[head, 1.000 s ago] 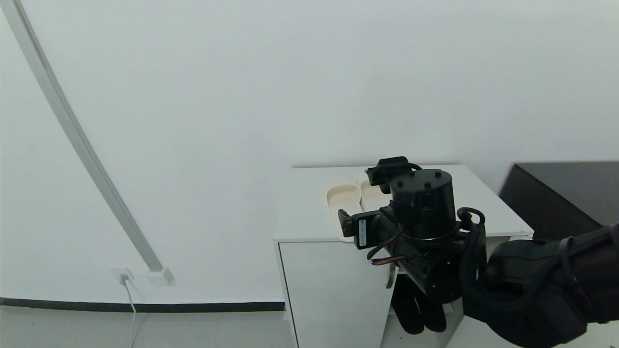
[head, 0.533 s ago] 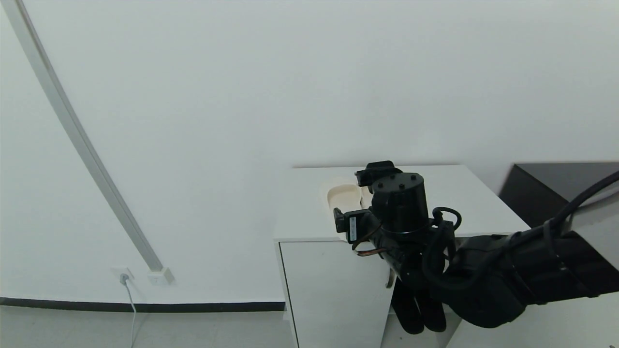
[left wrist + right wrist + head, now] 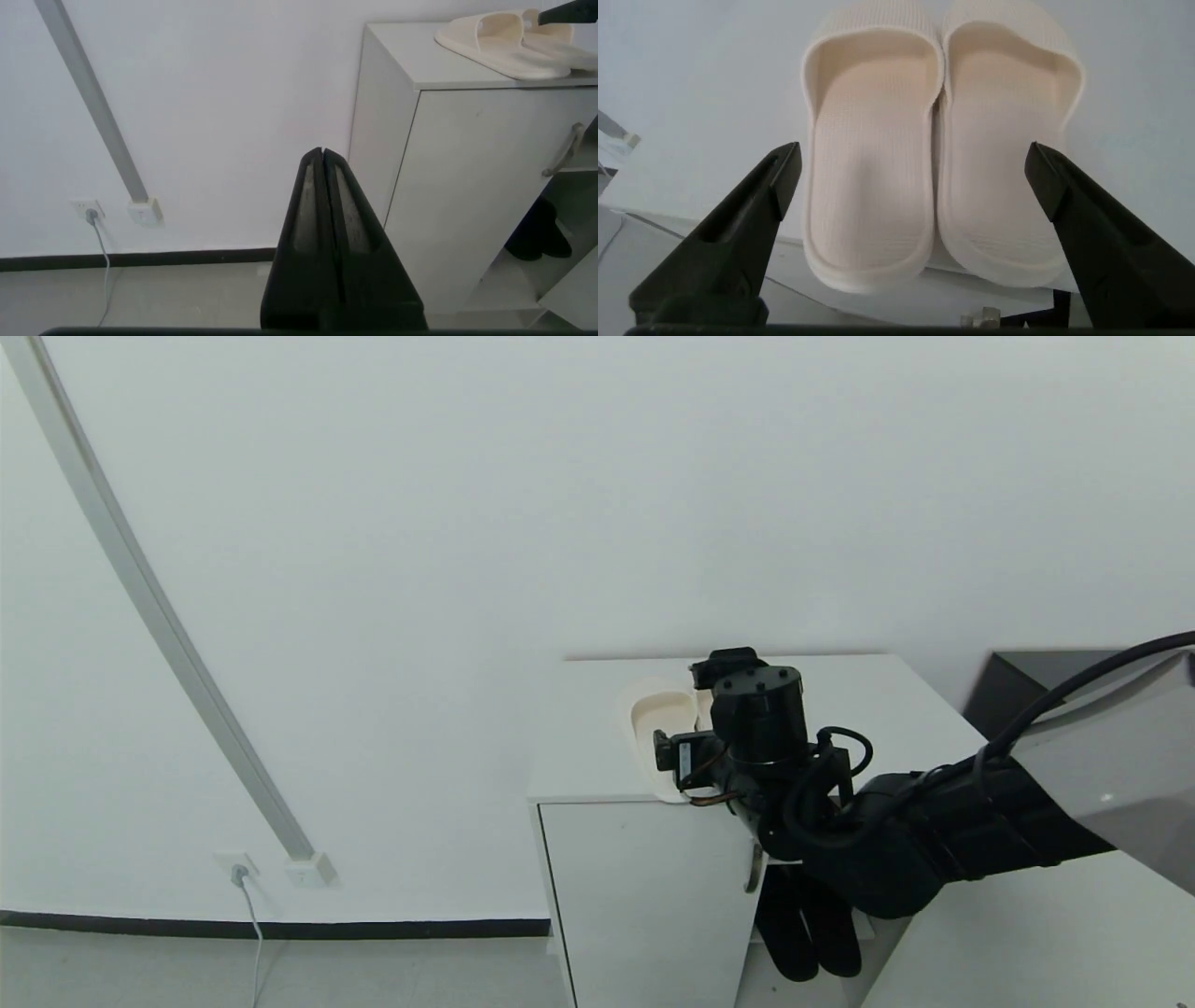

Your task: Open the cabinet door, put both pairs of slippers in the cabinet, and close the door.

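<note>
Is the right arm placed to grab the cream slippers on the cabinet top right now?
Probably yes: the right gripper is open, its fingers straddling the cream slippers, which lie side by side on the cabinet top, with nothing between.

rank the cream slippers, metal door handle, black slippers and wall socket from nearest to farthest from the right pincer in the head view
From the right pincer:
1. Pair of cream open-toed slippers, atop the white cabinet, under it.
2. Curved metal door handle, cabinet front.
3. Pair of black slippers, low inside.
4. White wall socket, far left near the floor.
</note>
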{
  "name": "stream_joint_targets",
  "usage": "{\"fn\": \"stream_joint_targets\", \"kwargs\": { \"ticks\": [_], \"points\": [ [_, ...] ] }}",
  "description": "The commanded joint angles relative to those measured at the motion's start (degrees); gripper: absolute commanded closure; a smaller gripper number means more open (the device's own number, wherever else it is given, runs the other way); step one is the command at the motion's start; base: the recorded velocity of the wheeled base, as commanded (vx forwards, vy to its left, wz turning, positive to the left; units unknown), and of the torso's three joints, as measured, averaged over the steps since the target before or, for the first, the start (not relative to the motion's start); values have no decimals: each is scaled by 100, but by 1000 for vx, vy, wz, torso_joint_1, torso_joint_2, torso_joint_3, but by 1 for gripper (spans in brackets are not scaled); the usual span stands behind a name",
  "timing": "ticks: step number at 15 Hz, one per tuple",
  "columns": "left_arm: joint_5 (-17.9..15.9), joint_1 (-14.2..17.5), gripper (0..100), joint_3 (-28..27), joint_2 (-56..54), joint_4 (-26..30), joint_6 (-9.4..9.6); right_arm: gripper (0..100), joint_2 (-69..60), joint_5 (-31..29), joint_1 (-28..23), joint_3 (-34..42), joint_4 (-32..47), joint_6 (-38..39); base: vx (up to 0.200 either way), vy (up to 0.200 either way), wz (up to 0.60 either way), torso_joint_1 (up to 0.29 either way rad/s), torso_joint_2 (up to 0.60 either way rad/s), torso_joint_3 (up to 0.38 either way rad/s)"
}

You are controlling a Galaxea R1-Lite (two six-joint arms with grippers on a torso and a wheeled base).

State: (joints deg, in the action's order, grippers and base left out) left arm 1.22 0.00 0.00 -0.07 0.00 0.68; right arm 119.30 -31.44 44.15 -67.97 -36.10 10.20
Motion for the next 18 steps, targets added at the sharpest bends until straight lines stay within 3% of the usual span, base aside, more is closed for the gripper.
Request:
{"fn": "stream_joint_targets", "kwargs": {
  "ticks": [1,14,18],
  "points": [
    [1,0,100,0,7,0,2,0,164,-3,-38,-84,-3,8,0,0,0,0,0,0],
    [1,0,100,0,7,0,2,0,1570,68,-663,-1825,15,-80,0,0,0,0,0,0],
    [1,0,100,0,7,0,2,0,1869,112,-742,-2501,366,-80,0,0,0,0,0,0]
  ]
}}
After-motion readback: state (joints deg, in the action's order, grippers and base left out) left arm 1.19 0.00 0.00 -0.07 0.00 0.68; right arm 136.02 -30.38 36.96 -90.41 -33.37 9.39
